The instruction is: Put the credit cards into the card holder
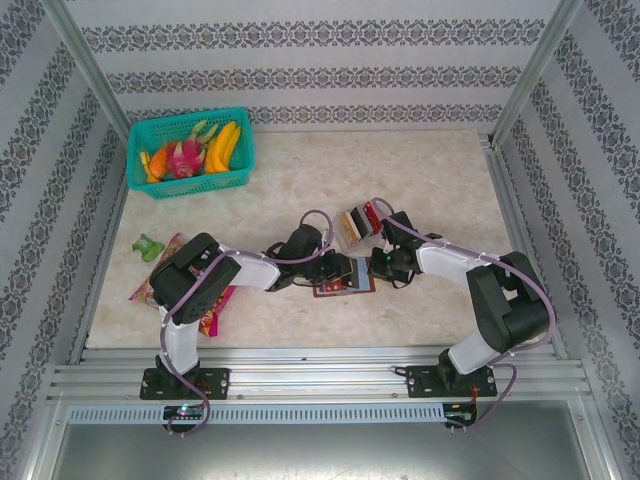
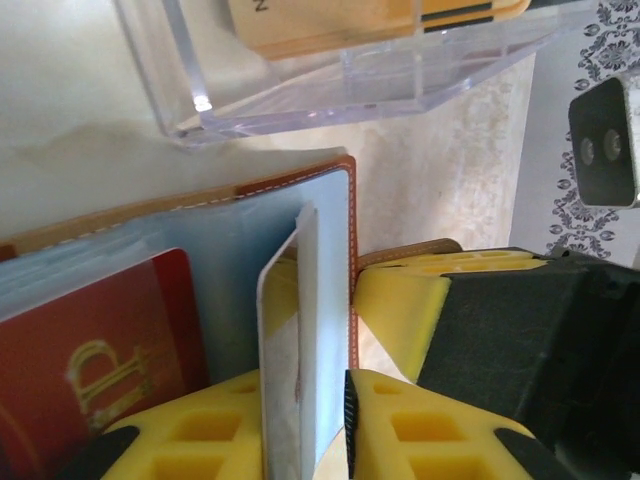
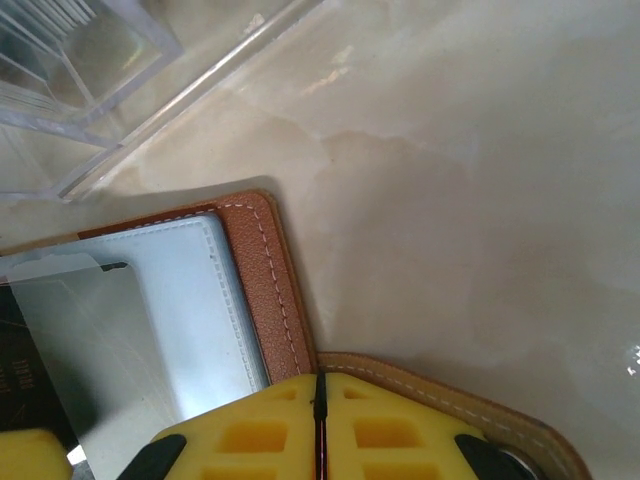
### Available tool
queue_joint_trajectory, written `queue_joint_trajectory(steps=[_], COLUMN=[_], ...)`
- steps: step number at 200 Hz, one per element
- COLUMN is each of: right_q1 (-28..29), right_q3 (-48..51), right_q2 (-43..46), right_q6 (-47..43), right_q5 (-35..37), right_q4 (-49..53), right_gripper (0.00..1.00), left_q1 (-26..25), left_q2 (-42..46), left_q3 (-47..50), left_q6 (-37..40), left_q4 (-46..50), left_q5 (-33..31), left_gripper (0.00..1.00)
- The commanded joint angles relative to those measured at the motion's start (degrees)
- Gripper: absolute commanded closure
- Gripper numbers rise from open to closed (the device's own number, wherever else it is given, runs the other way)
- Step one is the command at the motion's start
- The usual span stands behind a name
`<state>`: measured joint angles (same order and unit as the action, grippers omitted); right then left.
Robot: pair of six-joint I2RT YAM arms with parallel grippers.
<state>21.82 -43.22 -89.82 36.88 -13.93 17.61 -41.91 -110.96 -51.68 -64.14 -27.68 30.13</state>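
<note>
Your right gripper [image 3: 318,390] is clamped on the brown edge of the holder [image 3: 262,262], which lies open on the table [image 3: 450,180] near the clear stand [image 3: 60,60]. A black card [image 2: 282,320] stands between your left gripper's [image 2: 300,388] fingers, over the sleeves; whether it is pinched, you cannot tell.

Brown card holder [image 3: 268,268] lies open, red card [image 2: 95,345] inside its sleeve
</note>
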Motion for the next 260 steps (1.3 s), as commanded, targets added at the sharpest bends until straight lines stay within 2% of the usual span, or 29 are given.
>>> queue_joint_trajectory(steps=[1,26,64,110,133,171,231,260], right_q1=[-0.45,-0.57,-0.39,-0.21,-0.25,-0.34,-0.63,-1.09], right_q3=[1.83,1.94,1.50,0.90,1.12,1.31,1.23,1.30], right_q2=[-1.11,-0.88,-1.13,-1.40,-1.91,-1.97,-2.25,-1.87], right_q6=[-0.36,-0.38,-0.79,-1.38,-0.94,-0.59,-0.32,-0.58], right_q5=[-0.71,-0.52,-0.03,0.03,-0.86,-1.63,-1.98,-1.63], right_q4=[0.23,0.15,0.62,1.05,0.08,-0.53,-0.84,-0.40], right_gripper=[0.89,0.89,0.89,0.89,0.88,0.89,0.89,0.88], left_q1=[-1.07,-1.06,-1.06,-1.07,-1.07,-1.24,-2.03,-2.06], left_q2=[1.24,3.97,5.26,5.16,3.92,1.33,-1.27,-0.19], left_q3=[-0.46,-0.62,-0.11,-1.38,-1.75,-1.11,-2.89,-2.56], left_q6=[1.01,3.47,3.50,3.67,2.20,-2.10,-3.64,-3.07], left_q4=[3.53,10.58,11.21,14.42,11.50,3.79,1.09,2.54], left_q5=[-2.26,-4.83,-4.56,-5.91,-4.52,-2.68,-0.92,-1.87], left_gripper=[0.72,0.71,0.72,0.88,0.91,0.89,0.87,0.79])
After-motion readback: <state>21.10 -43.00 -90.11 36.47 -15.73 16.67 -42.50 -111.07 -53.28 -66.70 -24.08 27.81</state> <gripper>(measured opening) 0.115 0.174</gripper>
